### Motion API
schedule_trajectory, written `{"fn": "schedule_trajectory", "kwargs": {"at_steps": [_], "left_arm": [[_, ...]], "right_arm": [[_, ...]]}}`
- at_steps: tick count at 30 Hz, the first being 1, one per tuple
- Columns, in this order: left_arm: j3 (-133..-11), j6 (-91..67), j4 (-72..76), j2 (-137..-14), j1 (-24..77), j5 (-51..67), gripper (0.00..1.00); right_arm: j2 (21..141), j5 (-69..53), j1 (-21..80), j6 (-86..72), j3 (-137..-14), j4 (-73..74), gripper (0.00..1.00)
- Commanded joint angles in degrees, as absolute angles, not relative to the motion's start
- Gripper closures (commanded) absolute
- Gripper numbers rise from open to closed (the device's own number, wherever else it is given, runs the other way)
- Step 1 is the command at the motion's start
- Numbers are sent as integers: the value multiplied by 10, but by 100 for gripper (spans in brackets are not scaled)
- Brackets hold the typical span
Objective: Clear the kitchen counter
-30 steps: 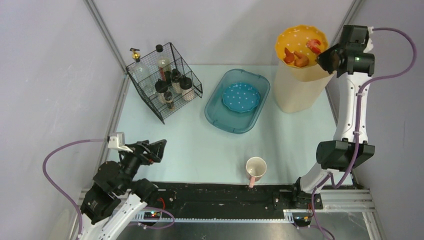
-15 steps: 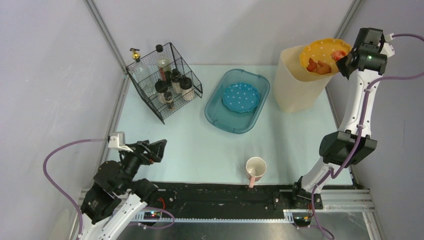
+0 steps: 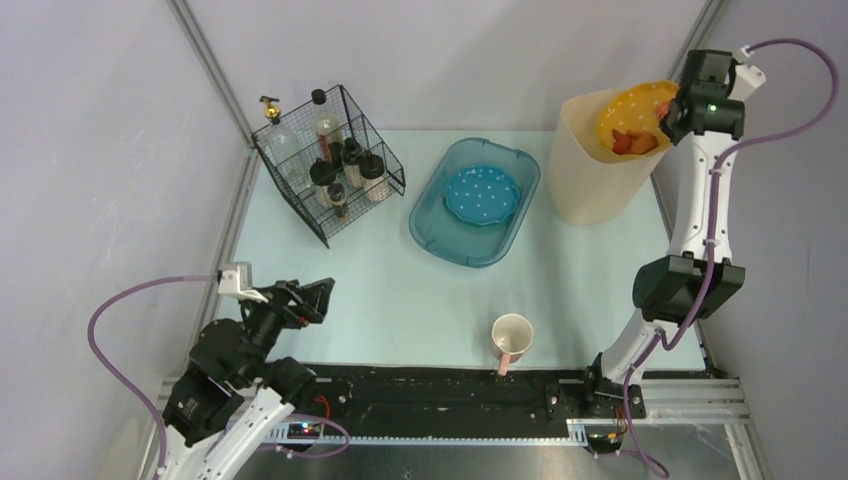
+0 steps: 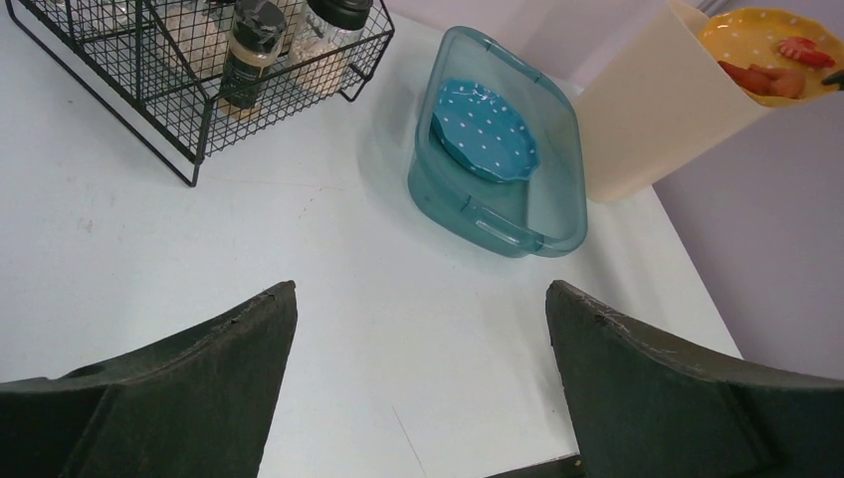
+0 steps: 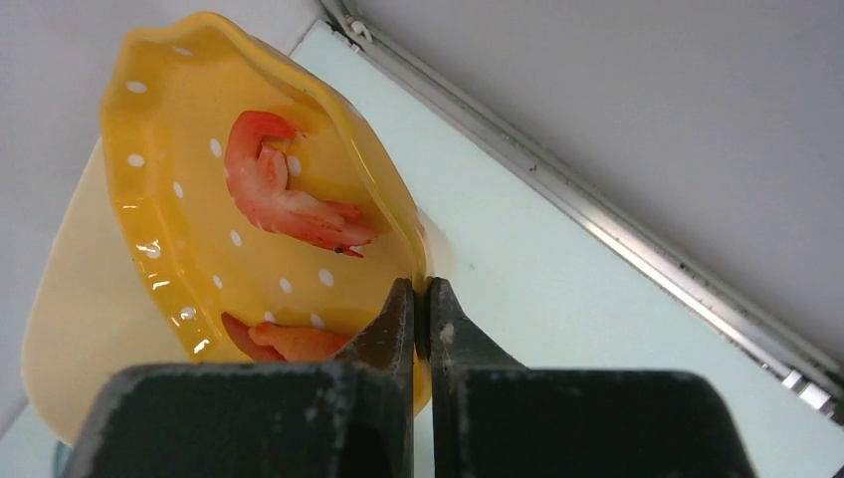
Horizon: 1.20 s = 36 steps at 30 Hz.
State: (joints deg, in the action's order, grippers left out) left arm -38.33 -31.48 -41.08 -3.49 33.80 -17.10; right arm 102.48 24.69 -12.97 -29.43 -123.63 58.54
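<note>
Over the bin [image 3: 590, 190] at the kitchen counter's [image 3: 400, 290] far right corner, the tilted yellow plate [image 5: 169, 199] is rim-pinched by the right gripper [image 5: 420, 299]; that thin hold could be lost. The left gripper [image 4: 420, 294] is spread.

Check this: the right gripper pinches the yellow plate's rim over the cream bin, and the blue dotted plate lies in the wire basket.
Wrong on the blue dotted plate: it lies in the teal tub, not the wire basket, as the top view shows. The right gripper does pinch the yellow plate over the cream bin.
</note>
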Motion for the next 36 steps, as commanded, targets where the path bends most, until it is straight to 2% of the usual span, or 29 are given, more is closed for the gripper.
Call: {"fn": "schedule_trajectory", "kwargs": {"at_steps": [1,11,16,18,23,30,36], "left_arm": [[-385,-313,-401,-46,331,-161,2],[-384,-312,-400,-50,327,-156,2],[-385,-311,-401,-51,326,-153,2],[-384,-311,-400,-50,324,-153,2],[-385,-311,-400,-52,324,-151,2],[-386,-311,-400,-55,322,-148,2],[-385,-310,-400,-54,322,-146,2]], "right_arm": [[1027,321,-92,-243,-1292,457,100],[1054,475,-17,-63,-1283,338,100],[1054,544,13,82,-1220,219,100],[1043,569,32,155,-1177,136,100],[1039,616,66,460,-1046,-253,100],[1054,617,91,624,-1002,-448,100],[1061,609,104,688,-1004,-507,100]]}}
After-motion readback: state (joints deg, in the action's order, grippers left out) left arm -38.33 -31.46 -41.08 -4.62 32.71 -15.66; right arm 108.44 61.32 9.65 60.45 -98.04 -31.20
